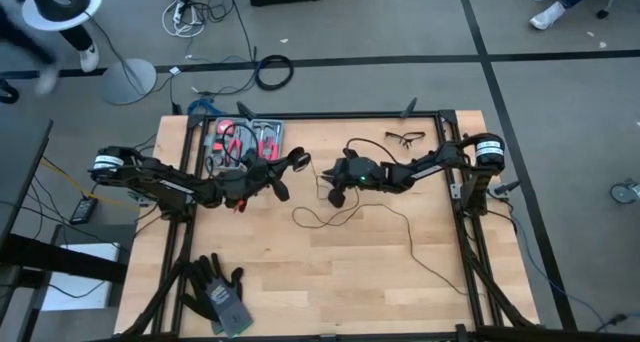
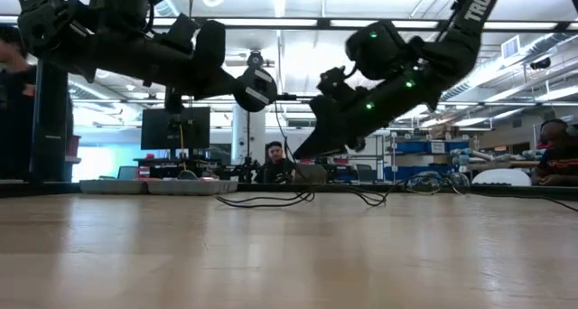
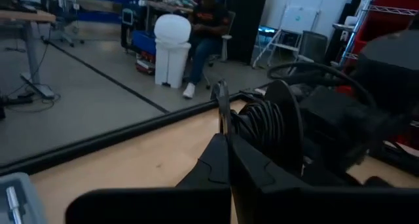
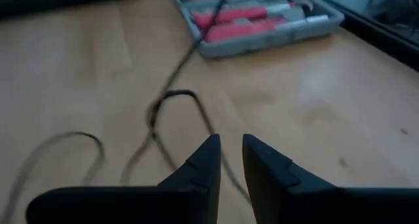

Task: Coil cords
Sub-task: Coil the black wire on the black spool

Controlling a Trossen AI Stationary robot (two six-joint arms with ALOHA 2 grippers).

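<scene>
The thin black cord lies in loose loops on the wooden table. One end rises to a round black puck with turns of cord wound on it. My left gripper, shut, holds this puck above the table's middle. Just right of it, my right gripper slants down with a small gap between its fingers. It hangs above a slack loop of cord and holds nothing. My left gripper pinches the puck's thin near rim between its two shut fingertips. The fingers come in about level from the table's left. The puck stands on edge, lifted clear of the table, and the cord trails slack from it down to the wood.
A grey case of red-handled tools sits at the far left, also seen in the right wrist view. Glasses lie at the far right and black gloves near the front left. A seated person shows beyond the table.
</scene>
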